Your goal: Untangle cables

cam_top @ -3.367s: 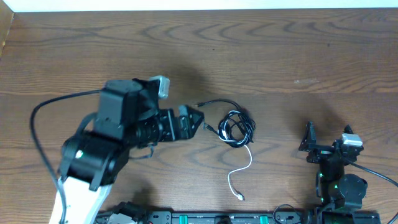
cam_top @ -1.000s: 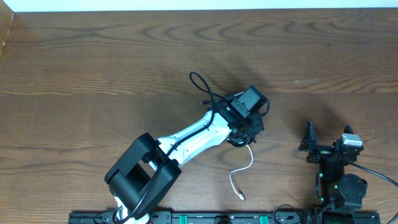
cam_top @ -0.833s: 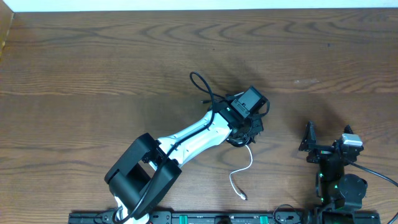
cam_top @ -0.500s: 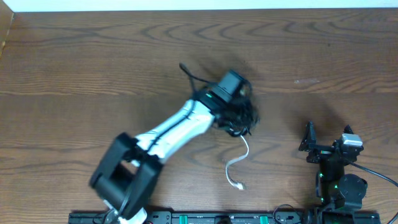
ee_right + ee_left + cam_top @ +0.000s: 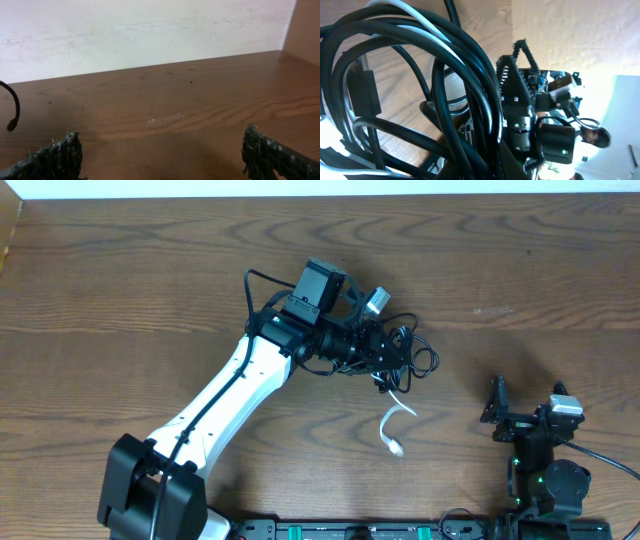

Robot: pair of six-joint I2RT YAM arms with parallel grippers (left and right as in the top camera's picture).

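At the near edge of the table [image 5: 150, 280], on the right side, the right arm [image 5: 545, 475] sits folded up small. The right gripper [image 5: 496, 408] is wide open with nothing between its fingers. From its own camera you see bare brown wood, a pale wall and, at the left edge, the end of a black cable past the two dark fingertips.

A little farther in, near the middle, the small plug [image 5: 397, 448] of the white cable [image 5: 395, 415] points toward the near edge. The white cable curls up from it into the bunch above. I cannot tell if the plug touches the wood.

Next comes the bunch of cables [image 5: 405, 360]. The black cables [image 5: 470, 85] loop over each other in a messy knot, with a few loops sticking out to the right. The left gripper [image 5: 385, 362] is pinched shut on this bunch. In its own camera the black loops fill about the left half of the view, with the white cable running across the top.

The white left arm [image 5: 230, 395] reaches from the near left corner up to the bunch
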